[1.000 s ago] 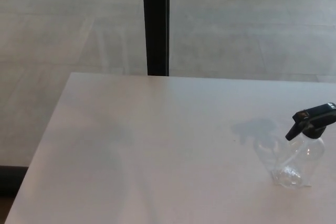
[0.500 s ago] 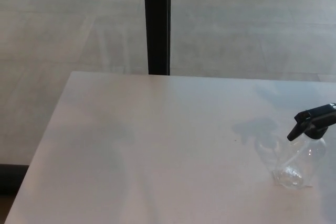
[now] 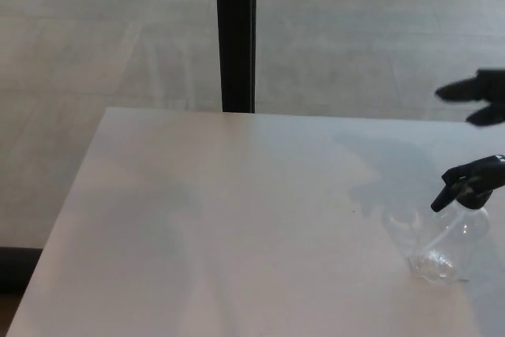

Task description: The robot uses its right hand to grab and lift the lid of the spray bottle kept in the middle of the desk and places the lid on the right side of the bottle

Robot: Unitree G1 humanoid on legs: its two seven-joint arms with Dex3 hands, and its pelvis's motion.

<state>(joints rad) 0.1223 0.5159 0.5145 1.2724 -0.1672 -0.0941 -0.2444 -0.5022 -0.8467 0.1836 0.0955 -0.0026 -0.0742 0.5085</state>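
Clear bottle (image 3: pixel 443 244) stands on white worktop (image 3: pixel 237 219), lower right of frame. Black lid (image 3: pixel 471 181) on top of bottle, nozzle pointing left. Right hand (image 3: pixel 481 95) at right edge, above bottle, well apart from lid; two fingers (image 3: pixel 458 92) spread, holding nothing. Black post (image 3: pixel 235 35) behind worktop, top centre.

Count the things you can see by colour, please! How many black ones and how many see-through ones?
Black: 3, the spray lid, the robot's right hand, the post behind the desk
See-through: 1, the bottle
Total: 4
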